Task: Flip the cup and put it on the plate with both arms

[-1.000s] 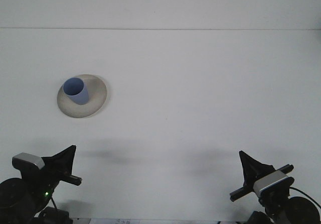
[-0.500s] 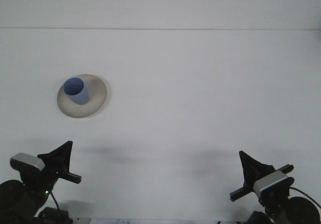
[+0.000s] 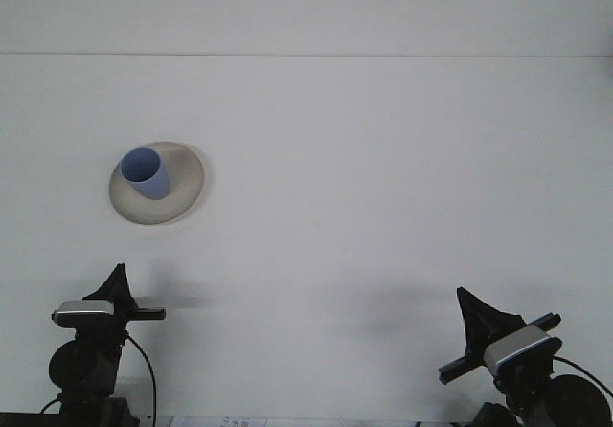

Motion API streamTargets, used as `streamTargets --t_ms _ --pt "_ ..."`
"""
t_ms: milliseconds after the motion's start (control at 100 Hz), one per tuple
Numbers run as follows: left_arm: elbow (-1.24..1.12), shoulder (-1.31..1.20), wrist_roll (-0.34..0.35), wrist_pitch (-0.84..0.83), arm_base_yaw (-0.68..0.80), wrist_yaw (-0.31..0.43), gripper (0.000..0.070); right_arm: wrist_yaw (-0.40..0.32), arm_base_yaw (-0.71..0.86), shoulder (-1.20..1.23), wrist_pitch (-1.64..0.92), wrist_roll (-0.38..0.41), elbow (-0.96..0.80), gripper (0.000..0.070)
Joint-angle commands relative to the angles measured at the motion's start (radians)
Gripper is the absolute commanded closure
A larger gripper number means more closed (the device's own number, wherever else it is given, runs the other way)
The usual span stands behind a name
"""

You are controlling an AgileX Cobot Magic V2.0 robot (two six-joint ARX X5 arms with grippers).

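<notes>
- A blue cup (image 3: 146, 173) stands upright, mouth up, on a pale grey plate (image 3: 182, 192); it sits on the left part of the plate, touching it.
- The plate rests flat on the white bench (image 3: 383, 188), in the left half of the front view and about midway between the near and far edges.
- The left claw (image 3: 118, 279) is low at the bottom left, near the front edge of the bench and well apart from the plate, which lies farther back and slightly to its right.
- The left claw shows only as a dark pointed shape above a grey block; I cannot tell whether it is spread or pressed together.
- The right claw (image 3: 469, 304) is low at the bottom right, well apart from the cup and plate, with nothing between its tips that can be seen.
- The right claw also shows as a single dark wedge above a grey block; whether it is spread or pressed together cannot be told.
- Neither claw touches the cup or the plate.
- A faint line (image 3: 306, 56) runs straight across the far part of the bench.
</notes>
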Motion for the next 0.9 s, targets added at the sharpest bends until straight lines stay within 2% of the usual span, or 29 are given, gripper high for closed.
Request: streamTargets --t_ms 0,890 --pt "-0.014 -0.006 0.007 0.021 0.002 -0.007 0.0688 0.003 0.008 -0.002 0.016 0.004 0.003 0.0696" --pt "-0.043 -0.006 -0.008 0.038 0.002 -0.005 0.0688 0.003 0.008 -0.002 0.016 0.004 0.003 0.0696"
